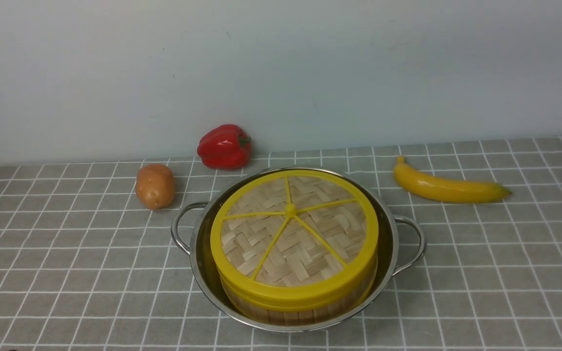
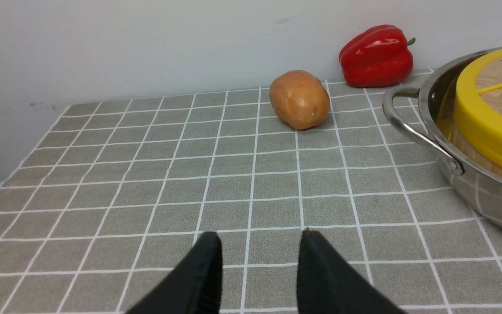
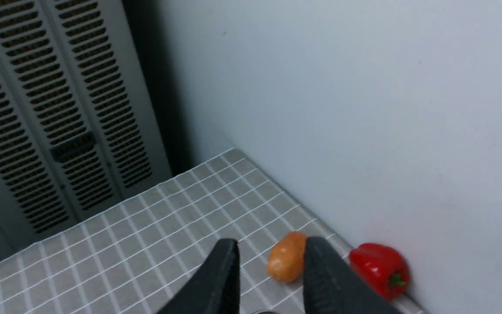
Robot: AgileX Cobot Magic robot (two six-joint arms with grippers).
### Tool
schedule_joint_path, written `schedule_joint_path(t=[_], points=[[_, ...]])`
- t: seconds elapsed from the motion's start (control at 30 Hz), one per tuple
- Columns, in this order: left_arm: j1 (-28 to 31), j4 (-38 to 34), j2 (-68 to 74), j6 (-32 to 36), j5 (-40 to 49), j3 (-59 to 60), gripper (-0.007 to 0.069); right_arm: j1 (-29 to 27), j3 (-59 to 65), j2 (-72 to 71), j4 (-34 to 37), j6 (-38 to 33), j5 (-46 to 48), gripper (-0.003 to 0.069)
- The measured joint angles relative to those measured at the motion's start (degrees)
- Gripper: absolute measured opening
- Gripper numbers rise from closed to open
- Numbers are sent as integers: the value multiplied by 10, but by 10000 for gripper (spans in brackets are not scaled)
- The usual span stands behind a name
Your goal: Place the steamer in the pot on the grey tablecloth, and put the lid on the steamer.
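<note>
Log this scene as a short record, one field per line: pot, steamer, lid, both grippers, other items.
pot: on the grey tablecloth, holds the steamer
steamer: inside the pot
lid: on top of the steamer
left gripper: open, empty, above the cloth
right gripper: open, empty, raised
other items: potato, red pepper, banana on the cloth behind the pot

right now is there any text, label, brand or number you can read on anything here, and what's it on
None: no readable text shows in any view.
The pot, the lid and the steamer carry no markings.
The red pepper, the potato and the banana have no stickers.
The louvred grey panel in the right wrist view shows only slots.
</note>
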Motion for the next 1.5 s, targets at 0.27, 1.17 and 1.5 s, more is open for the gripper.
schedule_joint_path(t=[0.27, 1.17, 1.5], points=[[0, 0, 0, 0, 0, 0, 243, -18, 0, 2, -23, 38, -69, 240], [0, 0, 0, 0, 0, 0, 243, -102, 122, -36, -3, 11, -23, 240], [0, 0, 0, 0, 0, 0, 243, -341, 597, -230, -34, 18, -324, 240]])
